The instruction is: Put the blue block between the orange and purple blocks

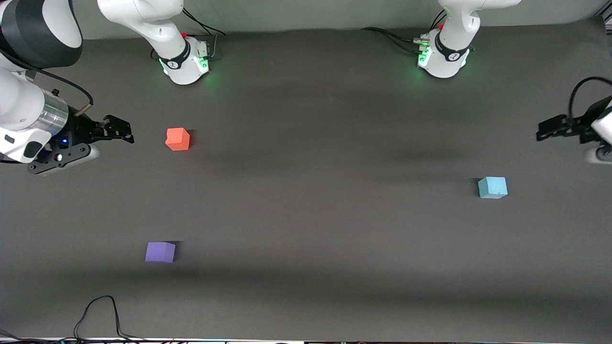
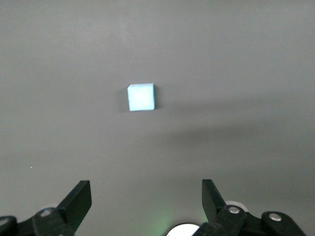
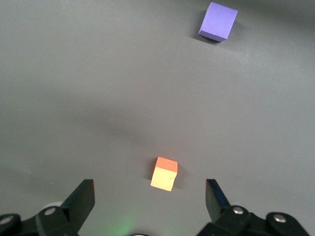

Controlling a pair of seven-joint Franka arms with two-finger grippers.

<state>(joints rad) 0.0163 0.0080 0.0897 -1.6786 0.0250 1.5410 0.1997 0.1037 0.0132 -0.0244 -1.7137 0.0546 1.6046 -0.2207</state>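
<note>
The blue block point(image 1: 492, 187) point(image 2: 141, 97) rests on the dark table toward the left arm's end. The orange block point(image 1: 178, 139) point(image 3: 164, 173) and the purple block point(image 1: 160, 252) point(image 3: 218, 21) lie toward the right arm's end, the purple one nearer to the front camera, with a wide bare gap between them. My left gripper point(image 1: 542, 130) point(image 2: 146, 189) hangs open and empty over the table's end, apart from the blue block. Over the other end my right gripper point(image 1: 125, 131) point(image 3: 150, 189) hangs open and empty, high above the table.
The two arm bases point(image 1: 186, 59) point(image 1: 442, 55) stand at the table's back edge with cables beside them. A black cable point(image 1: 95, 310) loops onto the table at the edge nearest the front camera.
</note>
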